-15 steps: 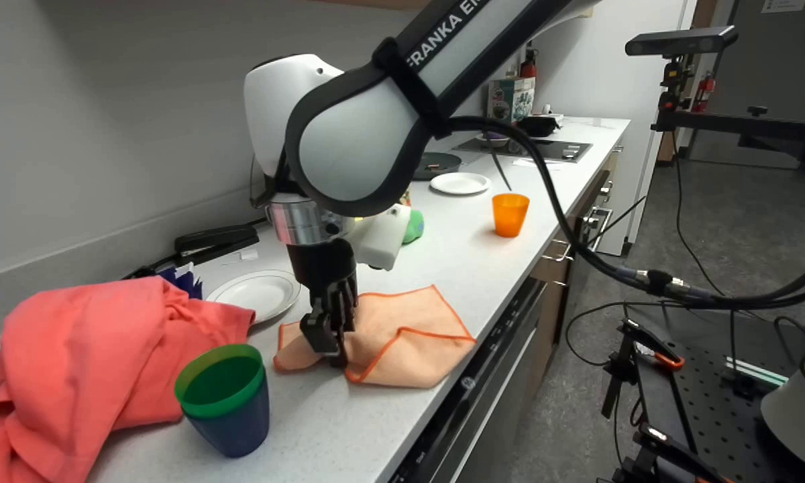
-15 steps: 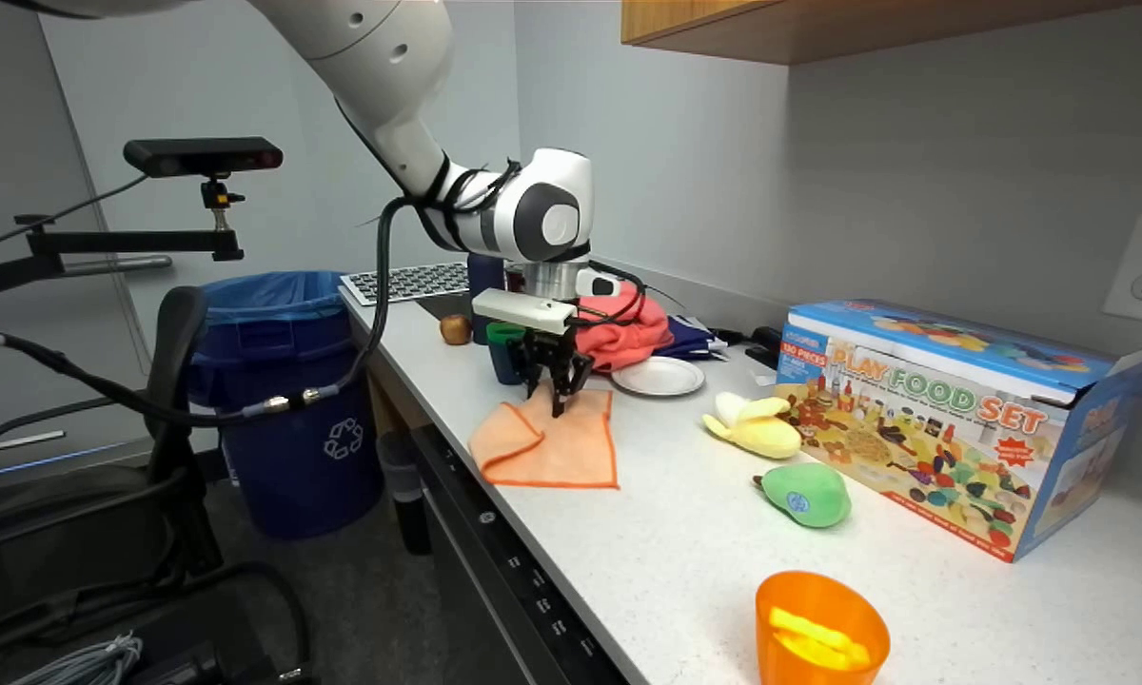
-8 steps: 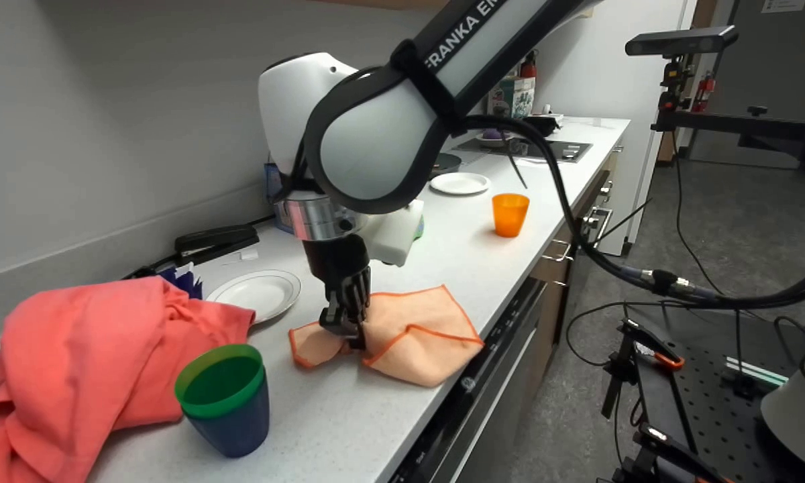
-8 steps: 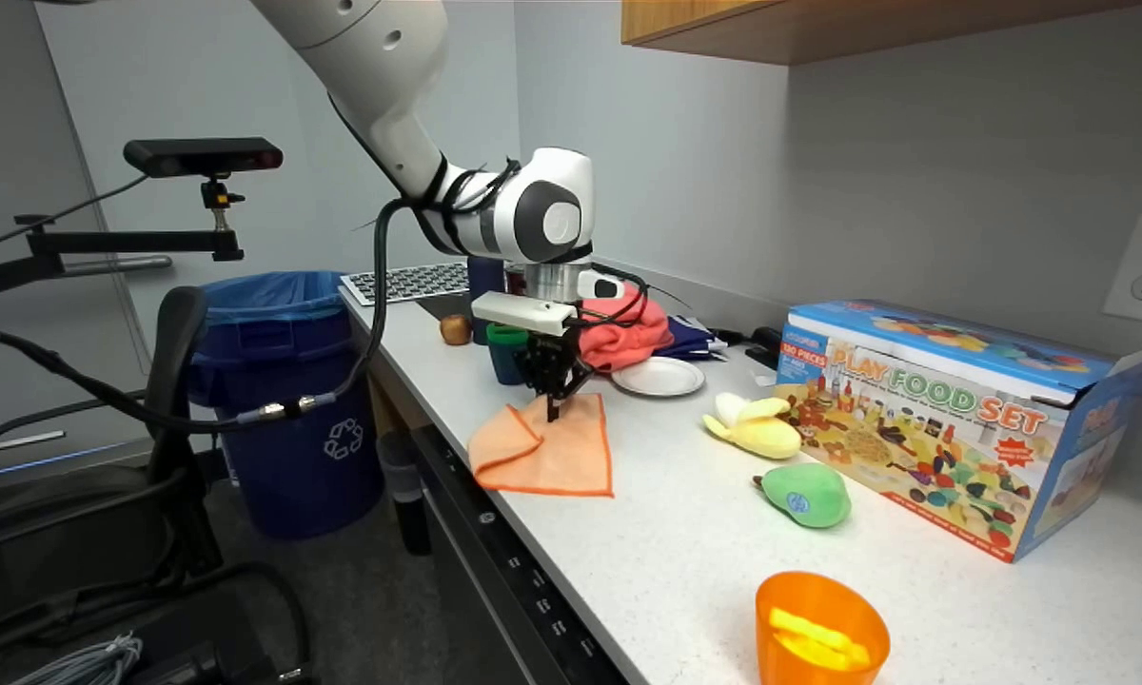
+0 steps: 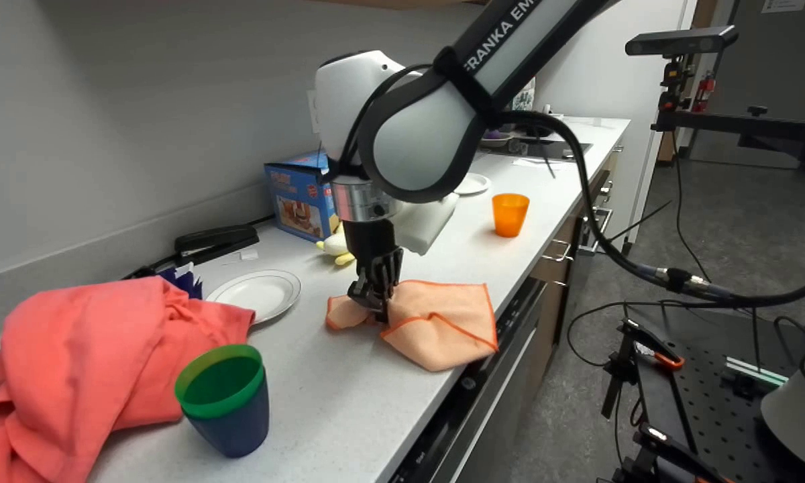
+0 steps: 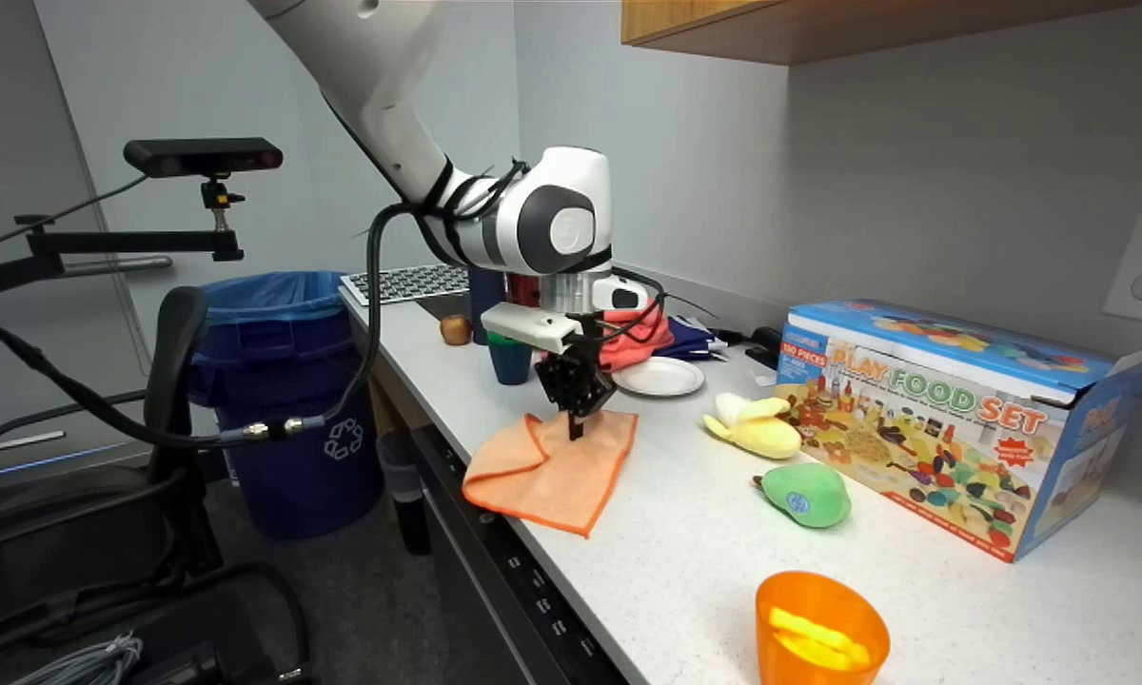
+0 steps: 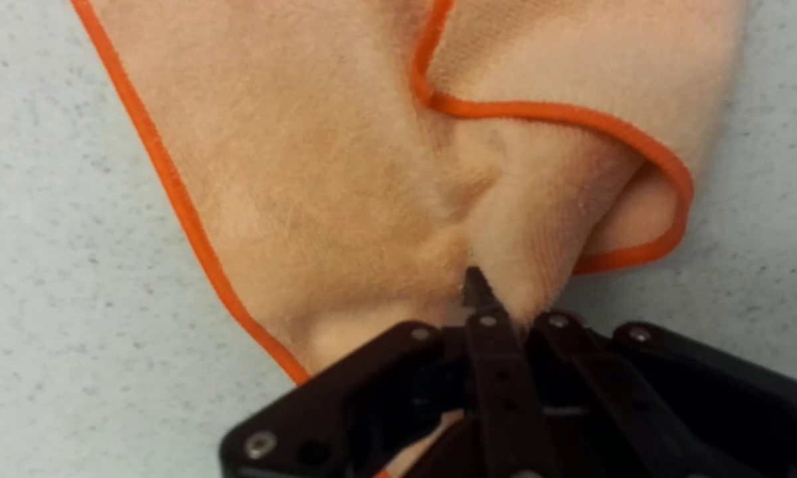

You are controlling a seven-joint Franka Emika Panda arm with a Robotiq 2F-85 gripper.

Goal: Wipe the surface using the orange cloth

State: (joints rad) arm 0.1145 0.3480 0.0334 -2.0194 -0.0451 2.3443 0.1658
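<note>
The orange cloth [image 5: 443,335] lies rumpled and partly folded on the light grey-white countertop [image 5: 322,416], in both exterior views [image 6: 552,480]. Its edge reaches the counter's front edge. My gripper [image 5: 380,314] points down and is shut on a pinched fold of the cloth, with its tips low at the counter. In the wrist view the gripper [image 7: 505,295] comes in from the bottom. One dark fingertip [image 7: 479,287] shows beside the gathered fold; the other tip is hidden by the cloth [image 7: 319,186]. Speckled countertop [image 7: 60,299] shows on both sides.
A salmon-pink heaped cloth [image 5: 107,362], a green-and-blue cup stack [image 5: 235,416] and a white plate [image 5: 258,295] stand near the gripper. A toy banana [image 6: 757,428], green pear [image 6: 804,495], play food box [image 6: 914,419] and orange cup [image 6: 799,637] stand farther along the counter.
My gripper has slid along the counter, away from the cup stack and toward the banana and pear. The cloth has moved with it and turned slightly. The gripper has closed on the cloth.
</note>
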